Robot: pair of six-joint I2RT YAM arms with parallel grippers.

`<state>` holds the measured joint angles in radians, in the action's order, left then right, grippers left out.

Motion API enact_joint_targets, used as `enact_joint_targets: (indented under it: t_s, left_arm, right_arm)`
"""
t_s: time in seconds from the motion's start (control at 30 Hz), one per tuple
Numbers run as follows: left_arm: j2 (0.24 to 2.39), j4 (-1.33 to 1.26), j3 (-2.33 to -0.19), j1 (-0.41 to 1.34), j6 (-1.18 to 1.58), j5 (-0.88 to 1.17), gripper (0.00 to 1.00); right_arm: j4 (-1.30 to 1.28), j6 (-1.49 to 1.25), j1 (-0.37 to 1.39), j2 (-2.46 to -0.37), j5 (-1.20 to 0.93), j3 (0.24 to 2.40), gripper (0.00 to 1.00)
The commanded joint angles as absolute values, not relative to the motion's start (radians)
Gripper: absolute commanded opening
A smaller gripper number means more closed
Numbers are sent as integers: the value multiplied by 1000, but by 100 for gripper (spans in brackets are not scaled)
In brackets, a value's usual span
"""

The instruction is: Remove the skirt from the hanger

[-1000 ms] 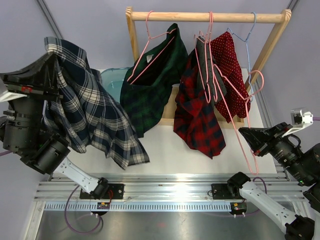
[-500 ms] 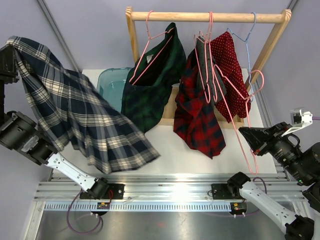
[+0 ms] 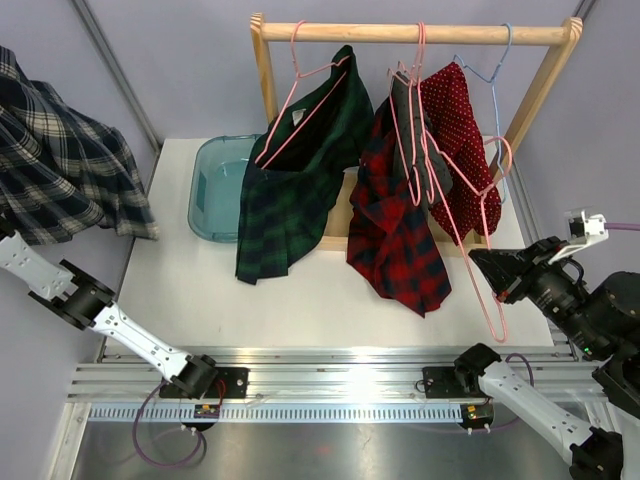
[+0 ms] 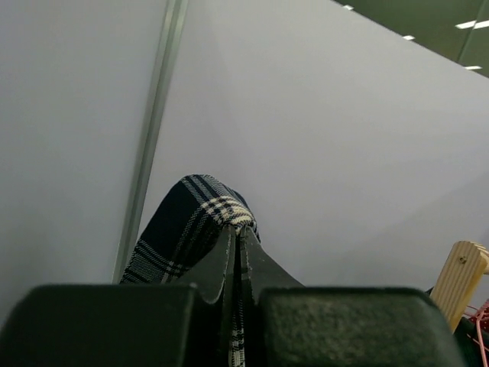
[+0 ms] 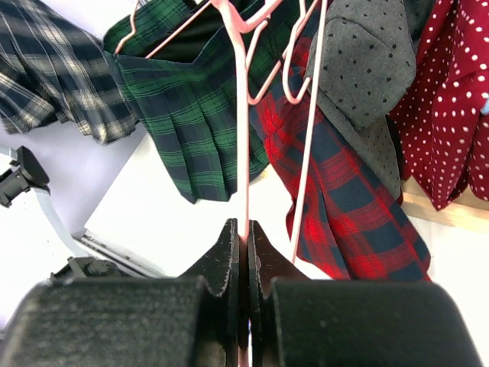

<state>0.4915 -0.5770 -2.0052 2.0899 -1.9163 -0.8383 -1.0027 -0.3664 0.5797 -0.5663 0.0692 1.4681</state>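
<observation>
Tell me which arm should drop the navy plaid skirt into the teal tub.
Left. The left pincer grips the navy plaid skirt, and the teal tub is on its side; the right pincer holds the pink hanger.

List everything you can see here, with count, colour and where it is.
Navy plaid skirt: one, navy and white, held off the table, far left.
Green plaid skirt: one, on pink hanger, rack's left.
Red plaid skirt: one, rack's middle.
Grey dotted garment: one, beside it.
Red dotted garment: one, rack's right.
Held hanger: one, pink.
Blue hanger: one, rail's right.
Rack: one, wooden.
Tub: one, teal.
Table: one, white.
Left fingers: black, shut on navy plaid skirt.
Right fingers: black, shut on held hanger.
</observation>
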Motion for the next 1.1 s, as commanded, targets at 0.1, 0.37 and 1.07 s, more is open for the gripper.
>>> enact_joint_targets:
  t_s: [0.1,0.37,1.07]
  left_arm:
    - [502,73,-2111,2606,-1643,-664,0]
    - [466,-79,-1967,2606,-1734,-902,0]
    - [1174,-1117,-1707,2475,-2077,-1035,0]
  right_arm:
    - [-842,-330,575,-594,92,1411,0]
    - [-805,-273,577,-624,34,1424,0]
    - [-862,-405,577,-471,-51,1399,0]
